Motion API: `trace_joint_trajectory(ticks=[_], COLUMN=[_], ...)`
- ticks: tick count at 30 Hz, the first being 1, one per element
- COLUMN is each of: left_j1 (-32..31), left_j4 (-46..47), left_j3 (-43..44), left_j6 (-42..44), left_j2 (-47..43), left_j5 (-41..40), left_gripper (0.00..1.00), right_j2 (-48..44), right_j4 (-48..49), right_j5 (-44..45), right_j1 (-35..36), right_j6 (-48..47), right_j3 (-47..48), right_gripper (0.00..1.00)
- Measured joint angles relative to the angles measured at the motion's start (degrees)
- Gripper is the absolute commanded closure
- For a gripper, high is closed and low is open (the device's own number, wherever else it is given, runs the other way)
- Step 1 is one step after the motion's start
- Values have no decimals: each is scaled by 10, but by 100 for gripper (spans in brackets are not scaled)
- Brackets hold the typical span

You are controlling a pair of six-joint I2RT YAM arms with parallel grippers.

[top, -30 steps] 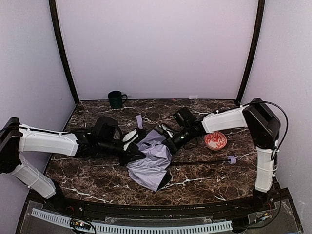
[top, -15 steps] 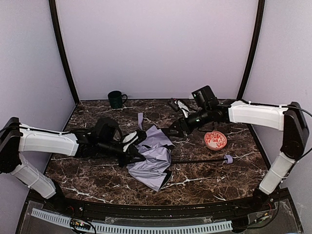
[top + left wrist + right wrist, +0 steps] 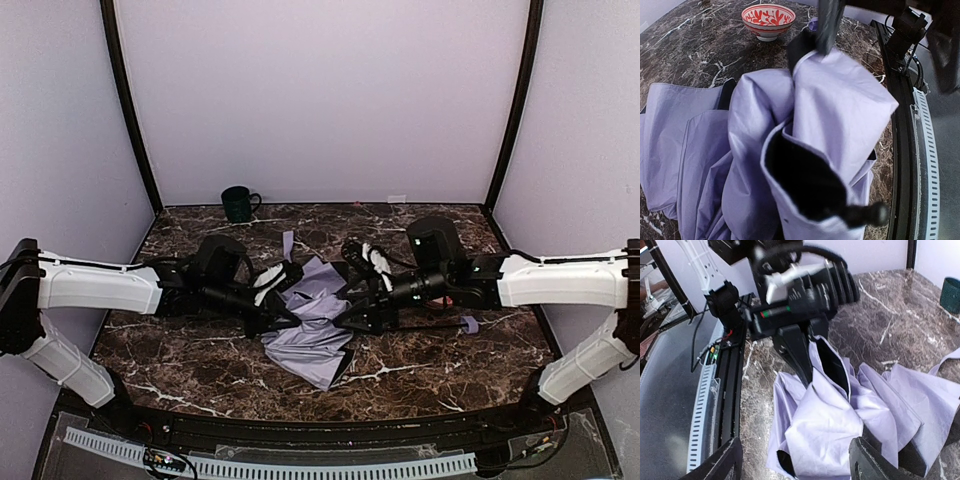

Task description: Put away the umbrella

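The umbrella [image 3: 312, 335] lies crumpled in the middle of the tabletop [image 3: 180, 370]. Its lowest fabric corner is near the front edge and its handle [image 3: 470, 324] points out to the right. The left tool [image 3: 285, 318] is clenched on a fold of the fabric. The right tool [image 3: 345, 318] hangs released, fingers spread just over the cloth. Bare marble shows at left and front right. A green mug [image 3: 238, 203] sits in the back-left corner, and a red-patterned bowl [image 3: 768, 20] sits to the right of the fabric.

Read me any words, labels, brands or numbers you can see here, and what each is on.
No readable text anywhere.
The small white tag at the back is too small to read.
The bowl carries only a red pattern; the mug and the umbrella show none.
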Motion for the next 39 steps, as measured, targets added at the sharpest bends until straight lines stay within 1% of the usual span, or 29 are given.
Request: trace_joint_trajectory(ticks=[2, 3, 4, 6, 7, 8, 10, 11, 12, 13, 16, 18, 22, 25, 28, 30, 32, 36, 38, 39], left_j1=[0, 0, 0, 0, 0, 1, 3, 5, 5, 6, 6, 6, 3, -7, -21, -26, -27, -27, -26, -26], left_j4=[0, 0, 0, 0, 0, 0, 0, 2, 5, 7, 7, -2, -38, -50, -52, -52, -49, -52, -59, -62], left_j3=[0, 0, 0, 0, 0, 0, 0, 0, 1, 4, 21, 37, 78, 84, 80, 79, 78, 88, 103, 112], left_j6=[0, 0, 0, 0, 0, 0, 1, 2, 3, 6, 3, 12, 35, 70, 104, 121, 140, 172, 186, 191], left_j2=[0, 0, 0, 0, 0, 0, 0, 1, 2, 3, 7, 8, -2, -38, -68, -66, -47, 31, 79, 101], left_j5=[7, 13, 18, 30, 34, 39, 43, 44, 45, 45, 29, 4, -60, -101, -114, -114, -116, -128, -135, -137], left_gripper=[100, 100, 100, 100, 98, 93, 72, 57, 45, 37, 19, 15, 14, 14, 14, 13, 13, 13, 18, 23], right_j2=[41, 58, 77, 115, 129, 140, 167, 175, 185, 195, 220, 235, 268, 306, 366, 406, 435, 463, 465, 466], right_j4=[4, 5, 4, 5, 5, 6, 6, 6, 6, 7, 9, 16, 51, 65, 66, 61, 59, 60, 59, 56], right_j5=[10, 17, 25, 39, 40, 40, 35, 31, 26, 19, -3, -18, -53, -68, -82, -91, -101, -136, -146, -149], right_j1=[7, 8, 9, 9, 9, 9, 8, 8, 6, 4, -13, -33, -76, -98, -111, -117, -118, -122, -123, -123], right_j6=[-8, -10, -13, -13, -17, -18, -9, -9, 0, 9, 45, 77, 155, 201, 230, 238, 238, 232, 227, 221], right_j3=[8, 12, 18, 36, 44, 53, 77, 85, 95, 103, 120, 123, 122, 136, 177, 205, 220, 229, 231, 233], right_gripper=[30, 34, 43, 69, 78, 86, 100, 100, 100, 100, 100, 100, 100, 100, 100, 100, 98, 95, 94, 94])
